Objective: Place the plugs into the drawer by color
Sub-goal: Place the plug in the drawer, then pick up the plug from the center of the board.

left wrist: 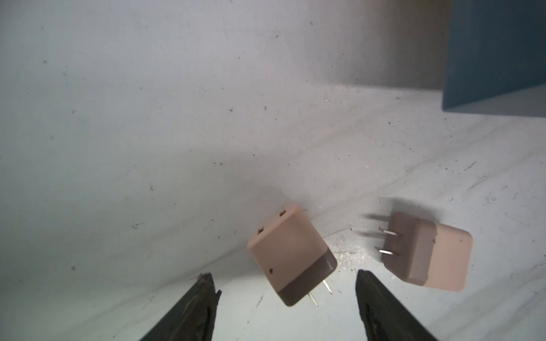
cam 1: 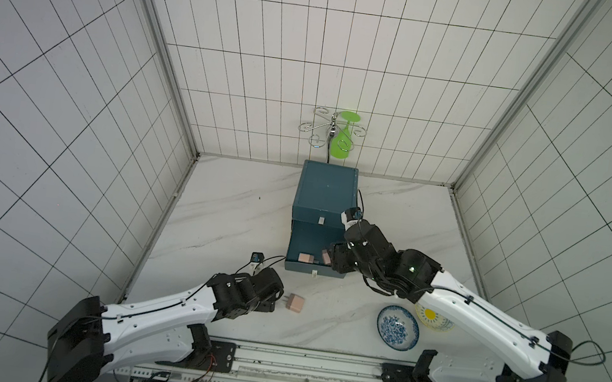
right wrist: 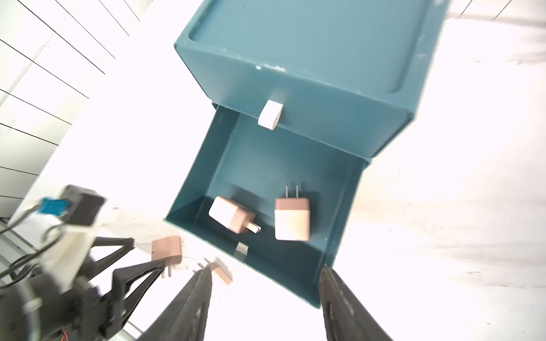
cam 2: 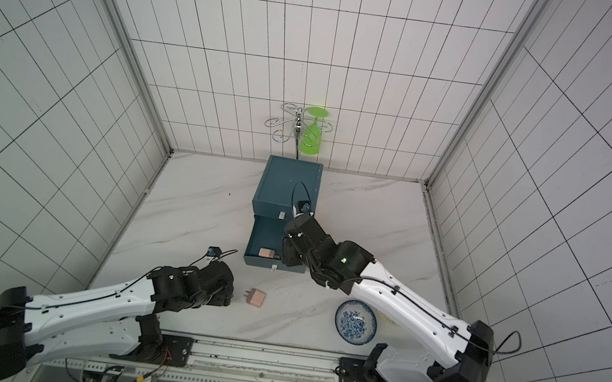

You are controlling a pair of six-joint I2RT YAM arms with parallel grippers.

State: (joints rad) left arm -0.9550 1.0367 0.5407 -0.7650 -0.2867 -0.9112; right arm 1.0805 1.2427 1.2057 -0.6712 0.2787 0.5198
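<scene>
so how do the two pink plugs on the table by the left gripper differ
The nearer plug lies in line with the gap of the left gripper's open jaws, prongs toward the gripper; the outer plug lies outside the jaws, prongs toward the nearer plug. The nearer plug shows its slotted face; the outer plug's is hidden. Both are peach-pink, ungripped, on the table.

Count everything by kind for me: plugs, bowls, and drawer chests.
Peach-pink plugs: 4
Bowls: 2
Drawer chest: 1
Total: 7
</scene>
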